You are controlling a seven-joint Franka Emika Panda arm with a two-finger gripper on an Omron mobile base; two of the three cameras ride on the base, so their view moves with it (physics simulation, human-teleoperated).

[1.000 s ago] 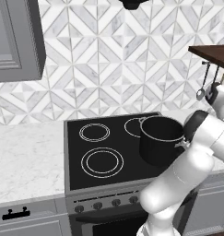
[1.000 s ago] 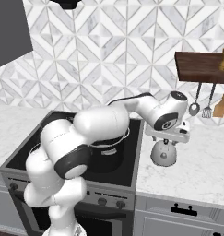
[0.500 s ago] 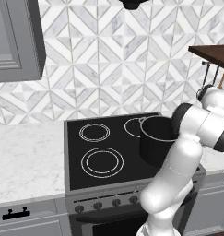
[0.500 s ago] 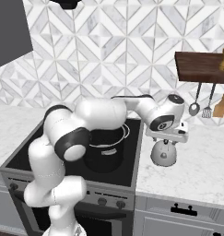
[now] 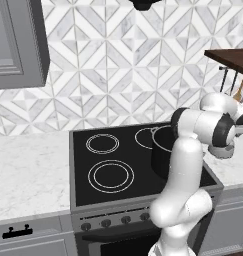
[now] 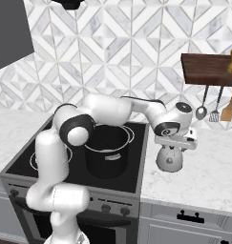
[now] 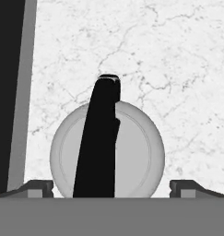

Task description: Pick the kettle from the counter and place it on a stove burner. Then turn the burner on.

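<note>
I've got the gripper (image 6: 175,145) directly above the kettle (image 6: 169,159), which sits on the counter (image 6: 208,181) just right of the black glass cooktop (image 5: 93,192). Hand view looks straight down on it: round silver-grey kettle (image 7: 136,154) body with the dark arched handle running across its top, marbled stone all around, cooktop edge along the left of that view. My fingertips (image 7: 37,186) sit wide apart, one on each side of the kettle body, nothing between them but the kettle, and I see no contact with it. So the tool is spread, pinching nothing.

The large black pot (image 6: 107,151) stands on the right side of the cooktop, near the kettle but apart from it. On the left side, the large double-ring stove burner (image 5: 111,176) is at the front and a smaller ring circle (image 5: 102,143) behind it; both bare. Utensils (image 6: 214,105) hang under a wooden shelf (image 6: 208,70) on the tiled wall behind the kettle.
</note>
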